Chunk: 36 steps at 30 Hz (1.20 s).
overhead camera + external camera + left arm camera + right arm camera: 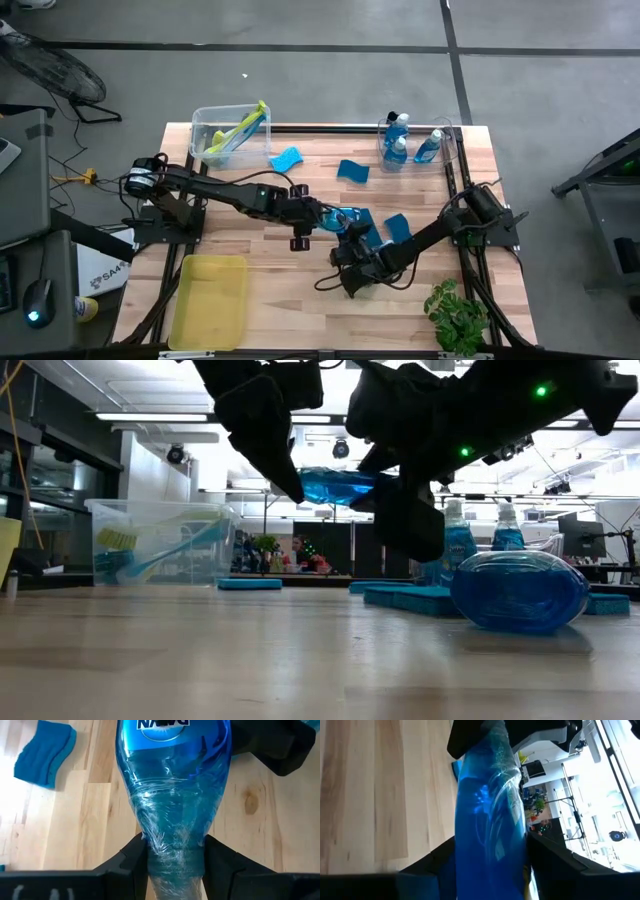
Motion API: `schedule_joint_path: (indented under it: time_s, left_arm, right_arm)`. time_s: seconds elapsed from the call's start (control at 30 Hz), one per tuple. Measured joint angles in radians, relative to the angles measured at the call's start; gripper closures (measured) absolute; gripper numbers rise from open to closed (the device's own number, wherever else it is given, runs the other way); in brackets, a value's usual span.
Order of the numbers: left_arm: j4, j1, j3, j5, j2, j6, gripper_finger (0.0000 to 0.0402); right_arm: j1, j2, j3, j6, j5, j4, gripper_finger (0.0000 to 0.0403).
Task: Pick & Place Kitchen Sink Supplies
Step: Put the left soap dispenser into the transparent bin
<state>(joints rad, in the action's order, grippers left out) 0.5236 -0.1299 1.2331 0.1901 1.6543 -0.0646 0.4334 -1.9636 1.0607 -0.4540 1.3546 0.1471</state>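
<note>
- The left gripper (172,862) is clamped on the narrow end of a dish soap bottle (172,785), held above mid-table.
- The right gripper (490,865) has its fingers around the same bottle's other end; whether it grips cannot be told.
- Another soap bottle (518,592) lies on the table (300,300).

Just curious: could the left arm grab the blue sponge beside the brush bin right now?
Probably not yet: the left end effector is clamped on a soap bottle, with the right end effector at the same bottle. The table toward the sponge looks unobstructed.
</note>
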Motion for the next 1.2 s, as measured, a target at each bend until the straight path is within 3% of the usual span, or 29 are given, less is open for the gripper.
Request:
schedule_joint_path:
  time_s: [0.2,0.43,0.57,0.77,1.0,1.2]
  left_arm:
    - [0.001,0.0,0.0,0.001,0.0,-0.001,0.0268]
    - [-0.004,-0.002,0.001,0.007,0.003,0.021,0.0168]
    - [0.008,-0.002,0.002,0.003,-0.001,0.037,0.0139]
    - [0.107,-0.003,0.002,0.091,-0.084,0.063,0.0133]
    - [0.231,-0.003,0.002,0.167,-0.219,0.048,0.0131]
    - [0.264,-0.002,-0.034,0.213,-0.284,0.035,0.0131]
  right_arm:
    - [-0.007,0.0,0.0,0.0,0.008,0.009,0.0239]
    - [-0.009,0.0,0.002,0.012,0.04,0.026,0.0289]
    - [-0.013,0.0,0.002,0.041,0.05,0.025,0.0292]
    - [-0.042,0.001,0.004,0.197,0.031,0.009,0.0292]
    - [-0.089,0.005,0.003,0.481,-0.101,-0.003,0.0292]
    - [-0.105,0.008,0.003,0.58,-0.167,0.017,0.0292]
